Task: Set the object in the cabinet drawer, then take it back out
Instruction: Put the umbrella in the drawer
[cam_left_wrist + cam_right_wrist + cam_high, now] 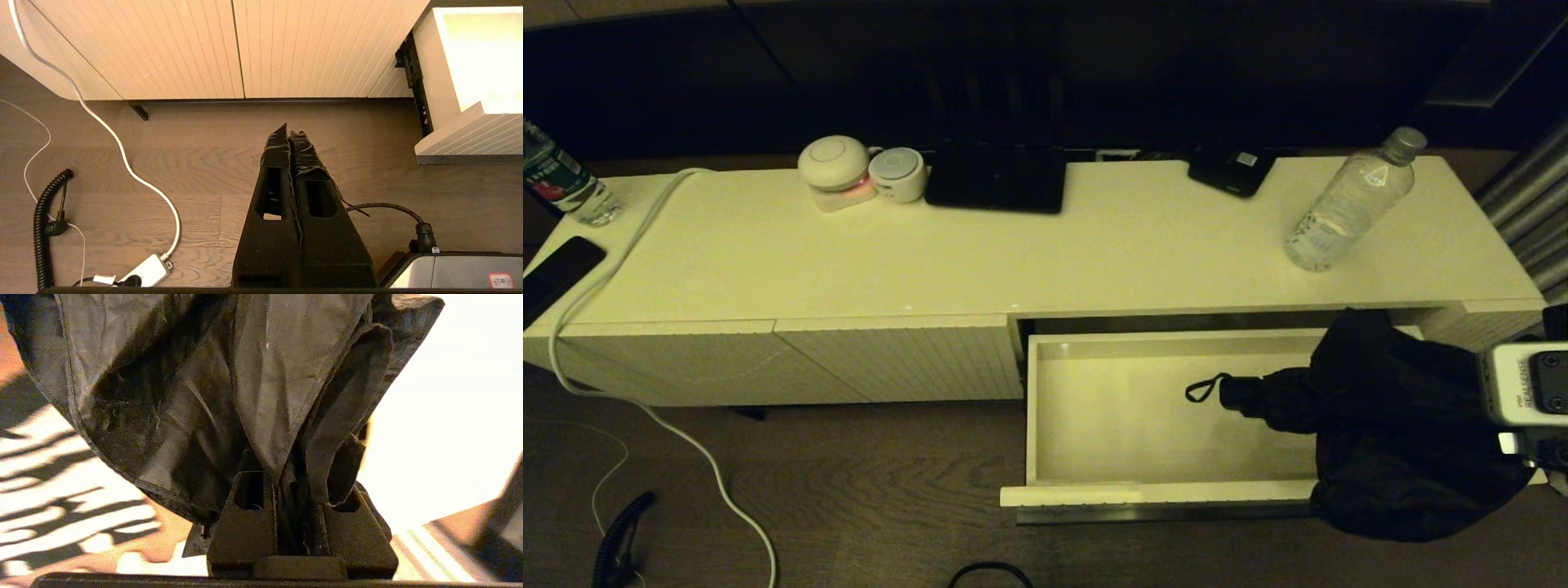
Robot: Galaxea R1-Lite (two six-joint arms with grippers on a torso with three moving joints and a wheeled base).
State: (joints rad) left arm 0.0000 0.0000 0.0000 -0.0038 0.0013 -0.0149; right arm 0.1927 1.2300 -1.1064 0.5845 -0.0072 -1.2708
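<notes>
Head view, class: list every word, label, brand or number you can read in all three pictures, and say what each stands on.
"REALSENSE": on the grey camera housing at the right edge of the head view.
Label on the green-labelled bottle: too blurred to read.
Label on the clear water bottle: too small to read.
Red sticker on the grey box, left wrist view: unreadable.
Right wrist view: no text.

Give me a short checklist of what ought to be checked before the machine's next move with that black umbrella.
1. Cabinet drawer pulled out: ok.
2. Right pincer shut on the folded umbrella: ok, fabric sits between its fingers.
3. Umbrella handle end over the drawer interior: ok; loose canopy hangs over the front edge: not ok.
4. Whether the umbrella rests on the drawer floor: cannot tell.
5. Left pincer shut, over the floor, away from the drawer: ok.
6. Water bottle upright, behind the drawer: ok.
</notes>
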